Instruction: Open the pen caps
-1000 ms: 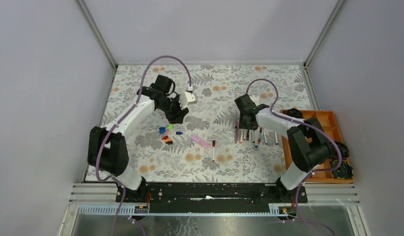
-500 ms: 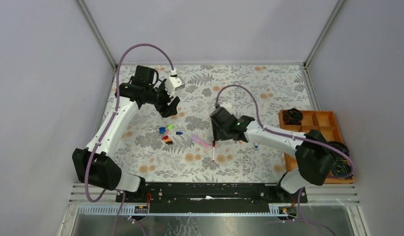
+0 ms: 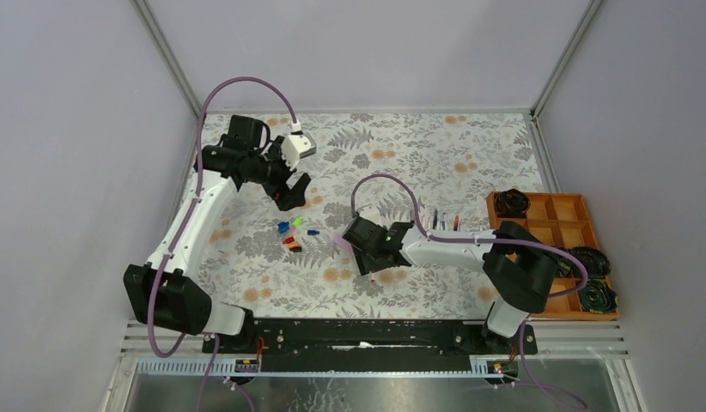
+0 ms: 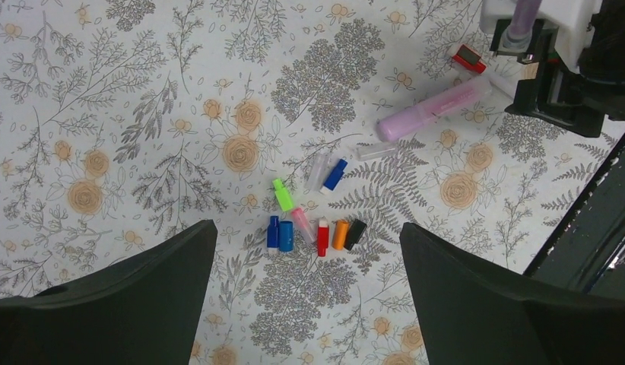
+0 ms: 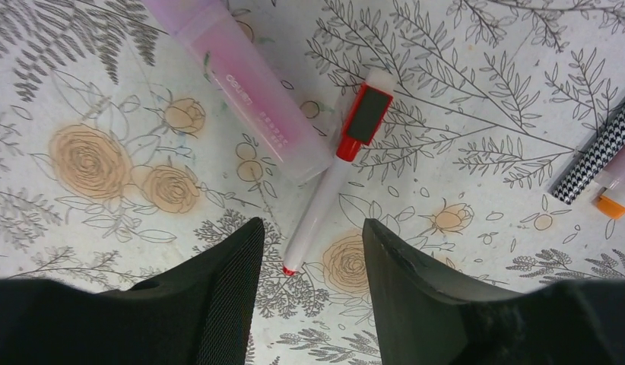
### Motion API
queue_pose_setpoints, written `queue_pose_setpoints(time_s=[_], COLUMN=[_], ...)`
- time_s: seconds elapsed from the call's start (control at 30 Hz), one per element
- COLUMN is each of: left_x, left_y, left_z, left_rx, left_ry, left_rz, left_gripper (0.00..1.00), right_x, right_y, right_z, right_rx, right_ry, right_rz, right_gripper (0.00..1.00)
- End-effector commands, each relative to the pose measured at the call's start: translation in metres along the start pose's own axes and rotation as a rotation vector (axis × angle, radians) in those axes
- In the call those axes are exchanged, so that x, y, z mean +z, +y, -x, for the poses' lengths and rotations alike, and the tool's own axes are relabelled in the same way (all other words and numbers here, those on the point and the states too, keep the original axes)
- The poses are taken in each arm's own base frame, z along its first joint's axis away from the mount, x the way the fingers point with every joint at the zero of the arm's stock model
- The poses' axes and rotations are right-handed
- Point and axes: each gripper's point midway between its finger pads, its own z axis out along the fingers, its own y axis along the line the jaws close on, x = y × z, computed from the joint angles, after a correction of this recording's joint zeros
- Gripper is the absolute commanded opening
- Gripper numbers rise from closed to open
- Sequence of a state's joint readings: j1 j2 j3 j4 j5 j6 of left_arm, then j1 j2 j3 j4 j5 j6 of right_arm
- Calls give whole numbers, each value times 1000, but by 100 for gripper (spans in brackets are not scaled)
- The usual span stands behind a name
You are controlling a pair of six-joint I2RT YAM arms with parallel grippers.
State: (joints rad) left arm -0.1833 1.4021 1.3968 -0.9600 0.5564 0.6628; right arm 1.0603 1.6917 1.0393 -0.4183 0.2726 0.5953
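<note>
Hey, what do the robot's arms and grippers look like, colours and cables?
Both the left arm and right arm have white links between chunky black joints. A purple cable loops over each wrist; the left one's ends at a small white block. The left gripper and right gripper have broad matte black fingers, finely textured on the right. A green light glows near the right wrist.

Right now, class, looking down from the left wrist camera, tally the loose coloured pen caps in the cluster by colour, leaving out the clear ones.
Blue caps: 3
Green cap: 1
Pink cap: 1
Red cap: 1
Orange cap: 1
Black cap: 1
Total: 8
</note>
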Motion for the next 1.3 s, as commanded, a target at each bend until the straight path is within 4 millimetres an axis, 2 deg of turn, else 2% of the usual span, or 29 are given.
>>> queue_pose_setpoints(time_s=[0.0, 0.1, 0.3, 0.4, 0.63, 0.7, 0.8, 0.9, 1.0, 1.13, 1.27], left_x=[-12, -14, -13, -12, -8, -2, 5, 7, 10, 17, 21], left_y=[-5, -6, -6, -8, -14, -19, -42, -74, -101, -126, -151], left_z=[6, 8, 8, 8, 11, 8, 2, 2, 3, 7, 9], left_rx=[24, 37, 32, 33, 15, 9, 57, 155, 227, 278, 347], left_ry=[-11, -22, -19, -24, -42, -31, -31, -62, -67, -51, -47], left_rz=[-2, -5, -9, -20, -61, -89, -168, -255, -329, -409, -479], left_gripper=[99, 98, 99, 98, 99, 99, 99, 99, 99, 99, 99], right_x=[11, 16, 17, 13, -5, -17, -43, -72, -110, -151, -170], right_y=[-12, -16, -20, -25, -40, -43, -40, -23, 3, 35, 56], right_z=[-8, -11, -12, -9, 7, 18, 38, 54, 64, 64, 56], right_rx=[7, -7, -12, 3, 39, 49, 71, 89, 59, -12, -40], right_ry=[-1, 2, -10, -24, -79, -113, -159, -157, -138, -42, 44], right_rz=[-59, -76, -81, -77, -35, -13, 94, 321, 549, 773, 943], right_gripper=[57, 51, 28, 17, 0, 0, 0, 0, 0, 0, 0])
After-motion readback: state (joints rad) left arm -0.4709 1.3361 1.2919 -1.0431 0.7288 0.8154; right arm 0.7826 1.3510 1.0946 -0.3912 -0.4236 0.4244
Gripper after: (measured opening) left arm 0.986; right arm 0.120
